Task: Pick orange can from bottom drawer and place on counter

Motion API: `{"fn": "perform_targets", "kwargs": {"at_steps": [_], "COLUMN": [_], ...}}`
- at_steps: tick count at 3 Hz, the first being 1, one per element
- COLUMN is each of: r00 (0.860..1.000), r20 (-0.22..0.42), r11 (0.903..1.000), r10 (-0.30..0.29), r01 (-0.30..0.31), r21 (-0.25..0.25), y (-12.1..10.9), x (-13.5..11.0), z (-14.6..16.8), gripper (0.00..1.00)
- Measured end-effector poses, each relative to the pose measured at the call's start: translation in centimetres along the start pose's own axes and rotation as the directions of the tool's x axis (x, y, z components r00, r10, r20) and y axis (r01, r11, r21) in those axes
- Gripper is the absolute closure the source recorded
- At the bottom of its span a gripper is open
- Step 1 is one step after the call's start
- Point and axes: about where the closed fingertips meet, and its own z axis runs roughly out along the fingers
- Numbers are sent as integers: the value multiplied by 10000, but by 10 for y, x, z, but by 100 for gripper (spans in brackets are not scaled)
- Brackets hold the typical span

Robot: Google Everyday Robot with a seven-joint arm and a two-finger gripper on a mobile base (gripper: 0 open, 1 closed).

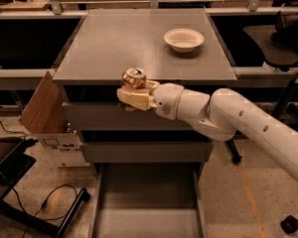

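The can (134,77) is upright in the pincer (131,95), which is closed around its lower body, leaving the silver top and pull tab showing. It hangs at the front edge of the counter (134,38), left of the middle, with its top clearly above the counter surface. It is well clear of the bottom drawer (146,202), which is pulled out below with a bare floor.

The main danger, as I judge it, is height. The base of the can looks to sit lower than the counter surface, so a push straight forward could knock the can or the pincer against the front edge and tip or loosen it. The can needs lifting before it goes in. Letting go too near the edge is the second risk, because the can could topple off and fall toward the open drawer or the floor. The grip is low on a smooth round body, so a bump could also twist it. The bowl (184,38) sits well away at the back right and is unlikely to interfere.

Counted: one can, one bowl, one pincer on one white arm (248,123), one counter, three drawers with only the lowest open, and one cardboard box (42,108) beside the cabinet on the left.
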Motion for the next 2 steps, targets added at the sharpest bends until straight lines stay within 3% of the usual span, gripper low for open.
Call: {"fn": "perform_targets", "kwargs": {"at_steps": [1,2], "r00": [9999,9990], "r20": [107,439], "r11": [9988,9940], "r10": [-79,-117], "r01": [74,68], "r21": [484,1089], "y": [-21,-62], "x": [-43,-90], "z": [-6,-1], "gripper": [100,100]}}
